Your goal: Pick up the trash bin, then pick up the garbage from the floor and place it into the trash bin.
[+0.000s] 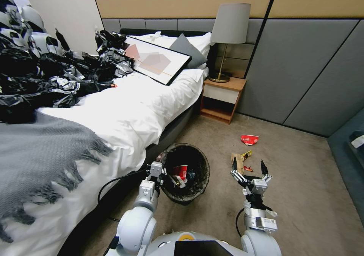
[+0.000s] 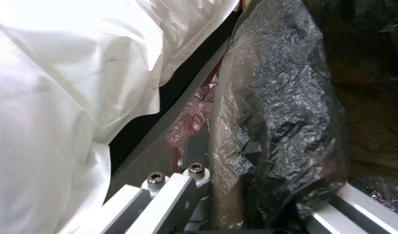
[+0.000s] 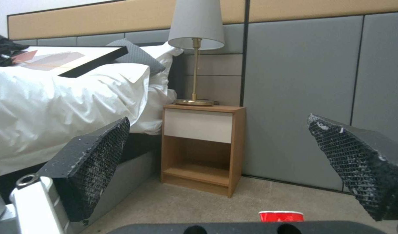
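Nearest to us, at the bed's edge, our left gripper (image 1: 162, 168) is clamped on the near-left rim of the trash bin (image 1: 201, 180), and in the left wrist view its metal fingers (image 2: 194, 172) pinch the crinkled black liner (image 2: 285, 113) folded over that rim, with the white bedsheet (image 2: 56, 97) just beside it. We see the bin held low over the carpet (image 1: 303, 195), close against the side of the bed (image 1: 125, 112), its mouth turned up toward us; a crushed red-and-white cup (image 1: 182, 170) and other scraps already lie inside. To the right of the bin, our right gripper (image 1: 248, 168) hovers over the carpet with its jaws spread wide and nothing between them; the right wrist view shows its two dark textured pads (image 3: 95, 162) well apart. Just beyond those fingertips, garbage lies on the carpet: a brown paper piece (image 1: 237, 159), a yellow-and-dark wrapper (image 1: 246, 154) and a small red scrap (image 1: 248, 168) near it. Farther out, well apart from these, a crushed red-and-white carton (image 1: 249, 139) rests on the carpet, and it shows as a red cup edge (image 3: 281, 215) in the right wrist view. Beyond that stands the wooden nightstand (image 1: 222, 98) against the grey wall panels, touching the bed's head end, with a grey-shaded lamp (image 1: 229, 28) on top. A black-framed picture (image 1: 155, 60) lies tilted on the pillows.
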Robot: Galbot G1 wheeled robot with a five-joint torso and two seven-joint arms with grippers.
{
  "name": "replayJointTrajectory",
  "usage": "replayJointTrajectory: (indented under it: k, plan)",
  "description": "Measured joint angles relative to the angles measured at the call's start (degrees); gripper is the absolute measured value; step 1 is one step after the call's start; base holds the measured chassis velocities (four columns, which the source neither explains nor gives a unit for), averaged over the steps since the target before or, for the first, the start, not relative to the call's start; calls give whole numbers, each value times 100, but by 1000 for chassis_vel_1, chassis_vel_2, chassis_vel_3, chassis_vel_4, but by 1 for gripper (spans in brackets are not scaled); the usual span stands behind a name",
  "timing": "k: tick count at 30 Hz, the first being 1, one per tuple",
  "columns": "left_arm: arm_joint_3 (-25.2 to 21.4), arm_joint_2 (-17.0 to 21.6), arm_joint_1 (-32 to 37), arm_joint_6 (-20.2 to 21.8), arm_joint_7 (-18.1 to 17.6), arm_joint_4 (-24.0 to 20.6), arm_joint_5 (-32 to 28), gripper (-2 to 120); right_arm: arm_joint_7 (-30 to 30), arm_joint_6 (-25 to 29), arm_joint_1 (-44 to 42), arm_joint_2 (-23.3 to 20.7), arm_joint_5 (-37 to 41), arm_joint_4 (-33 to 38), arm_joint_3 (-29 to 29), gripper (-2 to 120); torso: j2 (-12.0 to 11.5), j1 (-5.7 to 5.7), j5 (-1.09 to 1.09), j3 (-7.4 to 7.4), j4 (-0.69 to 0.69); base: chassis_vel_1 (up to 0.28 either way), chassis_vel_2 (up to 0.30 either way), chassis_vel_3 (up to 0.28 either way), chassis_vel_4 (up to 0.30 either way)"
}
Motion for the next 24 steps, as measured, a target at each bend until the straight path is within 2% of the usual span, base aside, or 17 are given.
replayJointTrajectory:
  k: [13, 24]
  plan:
    - [4, -14, -10, -4, -71, 12, -72, 1, 46, -1, 110, 30, -260, -64, 99, 100, 0, 0, 0, 0, 0, -31, -30, -33, -33]
    - [10, -1, -20, 2, -77, 10, -86, 1, 21, 83, 142, 55, -252, -125, 81, 100, 0, 0, 0, 0, 0, -101, -93, -83, -90]
